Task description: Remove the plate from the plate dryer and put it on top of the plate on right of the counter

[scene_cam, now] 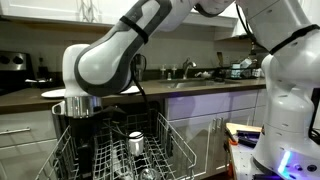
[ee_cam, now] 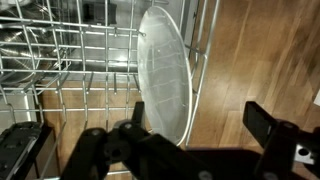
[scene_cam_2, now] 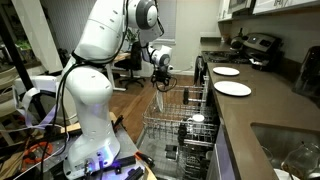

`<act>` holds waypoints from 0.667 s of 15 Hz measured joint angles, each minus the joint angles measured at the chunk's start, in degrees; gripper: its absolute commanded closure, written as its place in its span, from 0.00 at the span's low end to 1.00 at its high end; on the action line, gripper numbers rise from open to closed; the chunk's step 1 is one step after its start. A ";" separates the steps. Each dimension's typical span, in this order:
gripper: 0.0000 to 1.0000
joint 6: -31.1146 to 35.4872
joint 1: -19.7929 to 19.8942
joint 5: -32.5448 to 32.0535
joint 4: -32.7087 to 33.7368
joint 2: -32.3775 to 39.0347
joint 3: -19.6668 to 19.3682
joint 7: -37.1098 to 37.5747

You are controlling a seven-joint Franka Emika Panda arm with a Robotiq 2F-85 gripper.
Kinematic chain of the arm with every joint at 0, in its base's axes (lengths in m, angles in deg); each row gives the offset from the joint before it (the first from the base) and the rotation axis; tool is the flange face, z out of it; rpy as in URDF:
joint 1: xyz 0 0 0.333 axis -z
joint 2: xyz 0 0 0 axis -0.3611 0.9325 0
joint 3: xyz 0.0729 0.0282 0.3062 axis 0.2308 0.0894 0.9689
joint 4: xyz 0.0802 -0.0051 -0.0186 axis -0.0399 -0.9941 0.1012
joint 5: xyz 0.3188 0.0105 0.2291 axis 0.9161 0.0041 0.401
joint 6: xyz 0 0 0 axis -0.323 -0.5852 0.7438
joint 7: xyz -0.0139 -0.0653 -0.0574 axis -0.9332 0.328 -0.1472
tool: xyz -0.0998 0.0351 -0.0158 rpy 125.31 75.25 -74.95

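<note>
At the outer edge of the plate dryer (ee_cam: 60, 80), the plate (ee_cam: 165, 70) stands upright on its rim among the wire tines. Wooden floor (ee_cam: 250, 50) shows just beyond it on the right of the wrist view. The gripper (ee_cam: 197, 108) is directly over the plate. Its fingers (ee_cam: 138, 112) are spread wide apart and grip nothing. The plate's edge lies between them, close beside one finger; whether they touch cannot be told.

In an exterior view the gripper (scene_cam_2: 163, 82) hangs over the far left corner of the plate dryer (scene_cam_2: 180, 130), which stands low beside the counter (scene_cam_2: 255, 115). Two white plates lie flat on the far part of the counter, slightly apart. The plate on the left of the counter (scene_cam_2: 225, 71) is the farther one, and a wider-looking white plate (scene_cam_2: 233, 89) is nearer. A small white cup (scene_cam_2: 197, 119) sits in the dryer on the counter side.
</note>
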 measured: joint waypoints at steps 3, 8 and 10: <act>0.00 0.00 -0.23 -0.05 1.90 2.10 0.00 -0.52; 0.27 0.00 -0.34 -0.15 4.04 4.97 0.00 -0.94; 0.37 0.00 -0.34 -0.16 4.64 5.87 0.00 -1.23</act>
